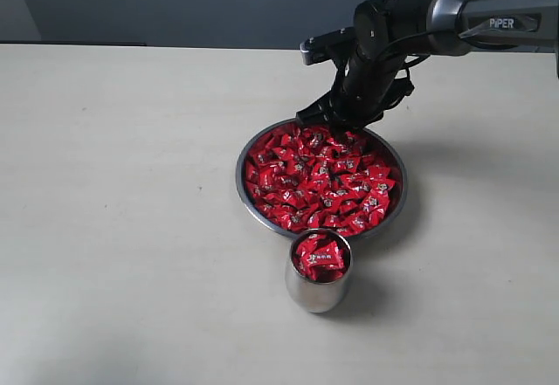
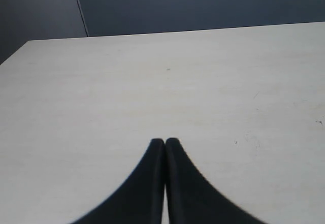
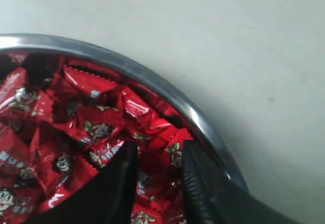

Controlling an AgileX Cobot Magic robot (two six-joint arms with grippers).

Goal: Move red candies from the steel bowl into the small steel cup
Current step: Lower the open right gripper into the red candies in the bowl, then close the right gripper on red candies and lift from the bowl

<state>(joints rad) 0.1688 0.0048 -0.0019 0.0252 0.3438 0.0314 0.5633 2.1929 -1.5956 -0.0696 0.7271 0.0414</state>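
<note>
Steel cup (image 1: 316, 296) is stood upright just near of steel bowl (image 1: 239, 177). R fingers (image 3: 114, 183) are sunk narrowly apart in red candies (image 1: 319, 180), hold unclear. L fingers (image 2: 147, 183) are pressed together.

Cup (image 1: 316, 298) just before bowl (image 1: 244, 186); candies (image 1: 319, 180) in both.

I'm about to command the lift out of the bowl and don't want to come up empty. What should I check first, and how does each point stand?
1. Is the right gripper down among the red candies? Ok, it is at the steel bowl rim opposite the cup.
2. Is a candy pinched? Cannot tell; the jaws stand apart with wrappers between them.
3. Is the small steel cup upright beside the bowl? Ok.
4. Is there room in the cup? Cannot tell; candies sit near its mouth.
5. Is the left gripper out of the way? Ok, it is shut over the table.
</note>
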